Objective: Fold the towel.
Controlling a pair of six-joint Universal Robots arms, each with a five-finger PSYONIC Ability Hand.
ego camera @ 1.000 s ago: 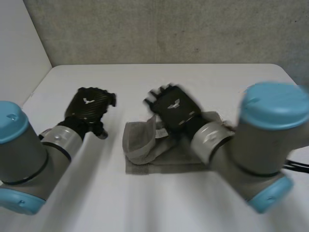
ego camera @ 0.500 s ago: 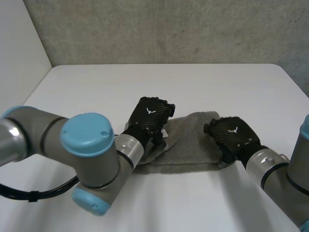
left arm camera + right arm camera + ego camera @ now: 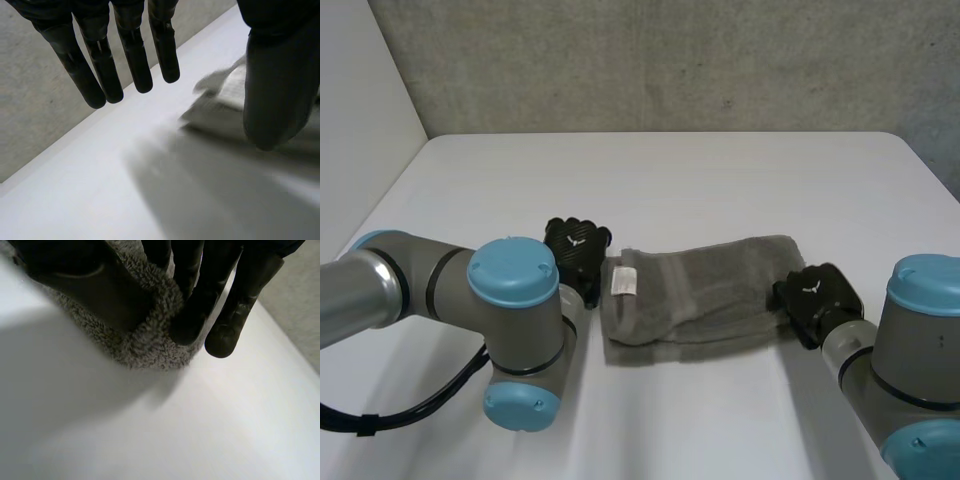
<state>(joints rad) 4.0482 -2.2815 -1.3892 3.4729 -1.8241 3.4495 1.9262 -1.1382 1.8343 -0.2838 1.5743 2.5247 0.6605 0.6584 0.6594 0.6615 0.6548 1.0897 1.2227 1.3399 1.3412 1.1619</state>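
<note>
A grey towel (image 3: 700, 295) lies folded into a long strip on the white table (image 3: 670, 180), with a white label (image 3: 621, 282) at its left end. My left hand (image 3: 576, 246) rests just off that left end. In the left wrist view its fingers (image 3: 130, 55) hang straight above the bare table, and the thumb (image 3: 277, 95) stands beside the towel's labelled end (image 3: 220, 100), so the hand is open. My right hand (image 3: 815, 295) is at the towel's right end. In the right wrist view its fingers (image 3: 195, 315) and thumb pinch the fluffy edge (image 3: 150, 345).
A grey wall (image 3: 670, 60) runs behind the table's far edge. The table's left edge (image 3: 395, 190) slants away beside my left arm (image 3: 510, 330). Bare tabletop lies beyond the towel and in front of it.
My left hand has drawn back from on top of the towel to just off its left end. My right hand's fingers have closed on the right end. The towel lies flatter.
</note>
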